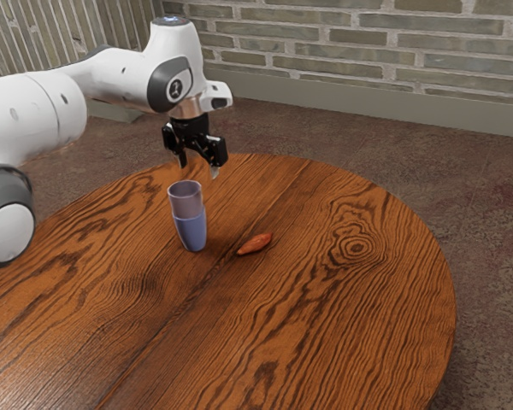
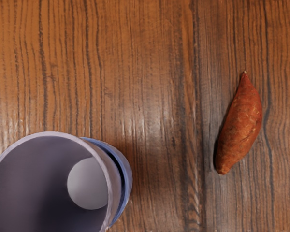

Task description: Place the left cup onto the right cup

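Since the lilac cup (image 1: pixel 185 196) sits nested in the blue cup (image 1: pixel 193 235) on the worktop (image 1: pixel 325 325), stacking looks done; end effector (image 1: pixel 198 160) hangs just above, fingers apart, holding nothing. Sweet potato (image 1: pixel 255 244) lies near the cups, not touching

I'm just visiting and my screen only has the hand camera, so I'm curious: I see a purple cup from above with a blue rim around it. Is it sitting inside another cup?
Observer: Yes. From the side, the purple cup stands upright, nested in a blue cup, with its upper part sticking out.
Operator: Is the robot holding it?
Observer: No. The fingers are open and hang above the cups, clear of them.
Operator: What kind of table is that?
Observer: The table is round.
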You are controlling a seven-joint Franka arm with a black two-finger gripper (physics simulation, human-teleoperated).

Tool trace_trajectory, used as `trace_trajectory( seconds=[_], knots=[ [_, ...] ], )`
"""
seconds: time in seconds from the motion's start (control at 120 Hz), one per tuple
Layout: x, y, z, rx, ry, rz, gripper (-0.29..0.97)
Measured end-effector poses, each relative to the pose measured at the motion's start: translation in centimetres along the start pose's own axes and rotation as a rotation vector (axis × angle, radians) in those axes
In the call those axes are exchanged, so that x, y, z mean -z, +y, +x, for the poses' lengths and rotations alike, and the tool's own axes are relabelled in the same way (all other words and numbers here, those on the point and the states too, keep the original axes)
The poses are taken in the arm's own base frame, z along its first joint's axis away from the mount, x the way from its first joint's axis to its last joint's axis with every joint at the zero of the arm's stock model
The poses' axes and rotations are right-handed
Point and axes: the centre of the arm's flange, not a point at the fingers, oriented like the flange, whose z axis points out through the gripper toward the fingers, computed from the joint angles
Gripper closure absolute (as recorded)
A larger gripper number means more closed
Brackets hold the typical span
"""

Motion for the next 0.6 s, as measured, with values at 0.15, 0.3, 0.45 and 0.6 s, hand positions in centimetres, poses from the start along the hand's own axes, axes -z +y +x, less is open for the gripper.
trace_trajectory(
  seconds=[0.15,0.3,0.45,0.6],
  knots=[
    [6.3,1.5,-4.4,-0.022,0.002,-0.043,0.04],
    [8.9,2.7,-6.5,-0.040,-0.001,-0.060,0.03],
    [9.7,2.9,-7.1,-0.042,-0.006,-0.062,0.02],
    [12.1,2.8,-8.4,-0.039,-0.007,-0.067,0.02]
  ],
)
